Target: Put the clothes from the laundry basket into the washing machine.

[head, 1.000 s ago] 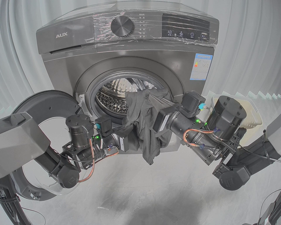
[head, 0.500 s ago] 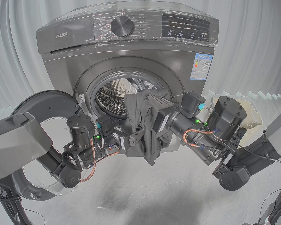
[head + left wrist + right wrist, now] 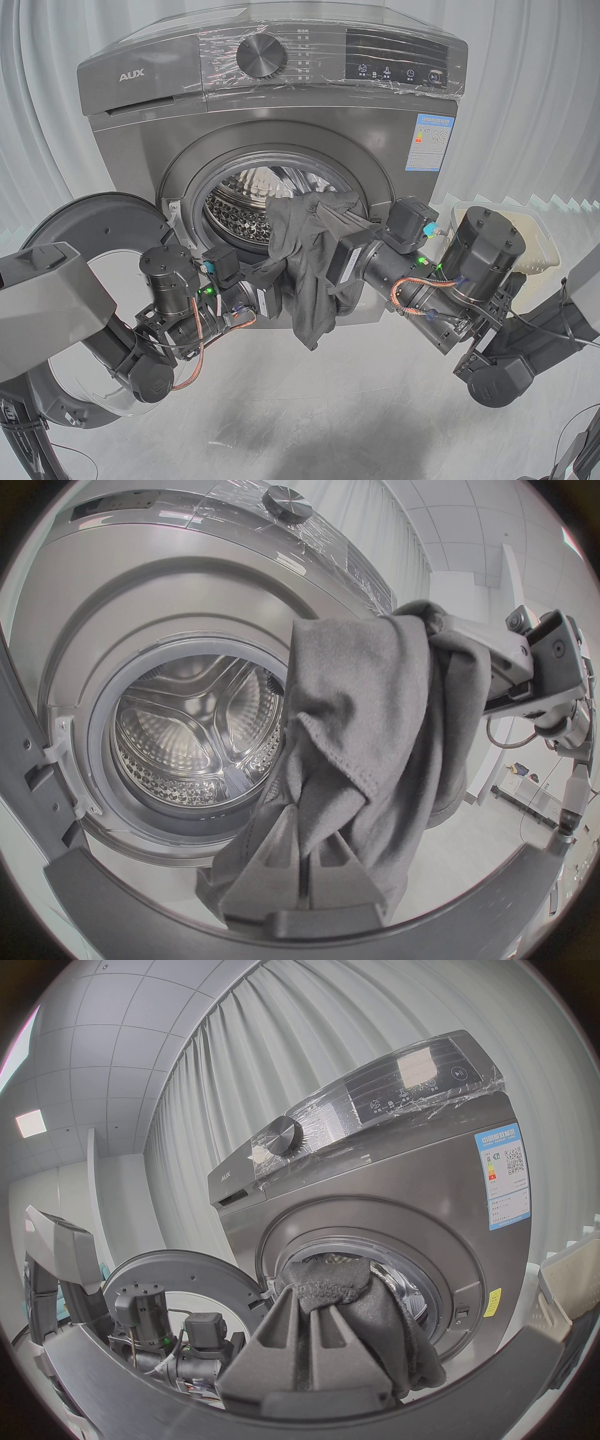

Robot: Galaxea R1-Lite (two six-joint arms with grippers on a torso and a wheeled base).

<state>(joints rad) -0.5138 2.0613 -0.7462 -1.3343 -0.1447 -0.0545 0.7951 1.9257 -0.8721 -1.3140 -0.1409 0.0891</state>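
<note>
A dark grey garment [image 3: 306, 250] hangs across the right side of the washing machine's [image 3: 281, 131] round opening, its hem dangling below the rim. My right gripper [image 3: 325, 209] is shut on the garment's top fold at the opening's edge; the right wrist view shows the cloth [image 3: 375, 1322] bunched over the right gripper [image 3: 310, 1304]. My left gripper [image 3: 275, 274] sits lower and to the left, against the garment's side. In the left wrist view the left gripper [image 3: 309, 830] is closed with the cloth [image 3: 375, 717] draped over its tips. The steel drum [image 3: 187, 730] is bare inside.
The machine's door [image 3: 94, 231] stands swung open at the left, behind my left arm. A white laundry basket [image 3: 537, 244] sits on the floor to the right of the machine, partly hidden by my right arm. Light grey floor lies in front.
My left gripper opened beside the garment, then rose and closed on its lower side. The hanging hem shifted slightly up and left. The right gripper barely moved.
</note>
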